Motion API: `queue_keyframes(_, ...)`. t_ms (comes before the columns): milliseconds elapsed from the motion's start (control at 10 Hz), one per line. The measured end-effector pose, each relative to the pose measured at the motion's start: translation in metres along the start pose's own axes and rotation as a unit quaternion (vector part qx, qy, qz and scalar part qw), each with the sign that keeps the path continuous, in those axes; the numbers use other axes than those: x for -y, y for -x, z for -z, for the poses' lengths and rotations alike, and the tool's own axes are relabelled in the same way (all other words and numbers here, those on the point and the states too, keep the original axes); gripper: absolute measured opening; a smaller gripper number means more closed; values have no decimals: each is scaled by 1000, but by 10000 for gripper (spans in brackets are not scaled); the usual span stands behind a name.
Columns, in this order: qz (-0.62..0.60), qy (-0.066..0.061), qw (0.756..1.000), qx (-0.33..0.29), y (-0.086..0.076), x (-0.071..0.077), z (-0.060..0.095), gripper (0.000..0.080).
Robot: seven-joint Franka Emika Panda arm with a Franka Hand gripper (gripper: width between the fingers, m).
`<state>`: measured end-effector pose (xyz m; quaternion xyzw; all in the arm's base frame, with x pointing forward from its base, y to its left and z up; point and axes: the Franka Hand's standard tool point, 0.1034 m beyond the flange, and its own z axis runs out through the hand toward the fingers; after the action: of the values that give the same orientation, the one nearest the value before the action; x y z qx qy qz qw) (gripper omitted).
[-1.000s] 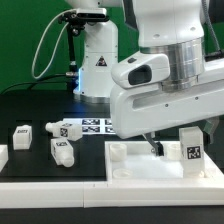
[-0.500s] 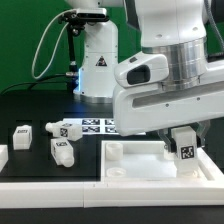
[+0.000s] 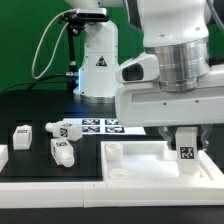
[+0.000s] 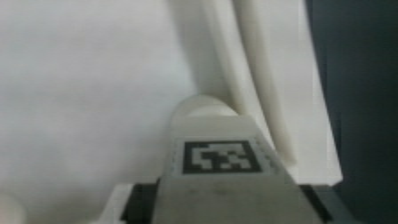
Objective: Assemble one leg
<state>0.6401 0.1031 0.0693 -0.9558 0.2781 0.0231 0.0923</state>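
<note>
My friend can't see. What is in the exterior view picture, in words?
The gripper holds one small white leg upright, tag facing the camera, at the big white panel on the exterior view's right. Three more legs lie on the black table at its left, near the marker board.

My matte black tabletop (image 3: 30,110) carries three small white plastic tagged peg-blocks: one peg-block (image 3: 22,133) towards the exterior view's left, a second peg-block (image 3: 62,129) and a third peg-block (image 3: 62,151) nearby. The marker board (image 3: 95,126) lies flat just beyond them. The large flat white square panel (image 3: 140,166) lies to the exterior view's right.
</note>
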Motion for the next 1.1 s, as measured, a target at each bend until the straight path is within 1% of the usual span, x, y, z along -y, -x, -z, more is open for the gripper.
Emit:
queue_keyframes(100,-73,-6,997,-10,1,1,0,282)
queue_keyframes(200,-148,-16,989,-16,2,1,-1,283)
queue_keyframes(300,-232,-28,972,-13,3,2,-2,283)
queue_keyframes(400,-288,-40,957,-9,4,2,-2,284)
queue_keyframes(500,-314,-45,948,-4,4,2,-2,284)
queue_keyframes(600,-305,-44,951,-4,4,2,-2,284)
queue_keyframes(700,-286,-44,957,-5,4,2,-3,393)
queue_keyframes(800,-262,-40,964,-9,5,4,-3,393)
queue_keyframes(900,-156,-24,987,-16,9,7,-2,528)
queue_keyframes(1000,-37,-12,999,-10,9,6,0,624)
queue_keyframes(1100,27,-5,1000,-13,9,8,4,642)
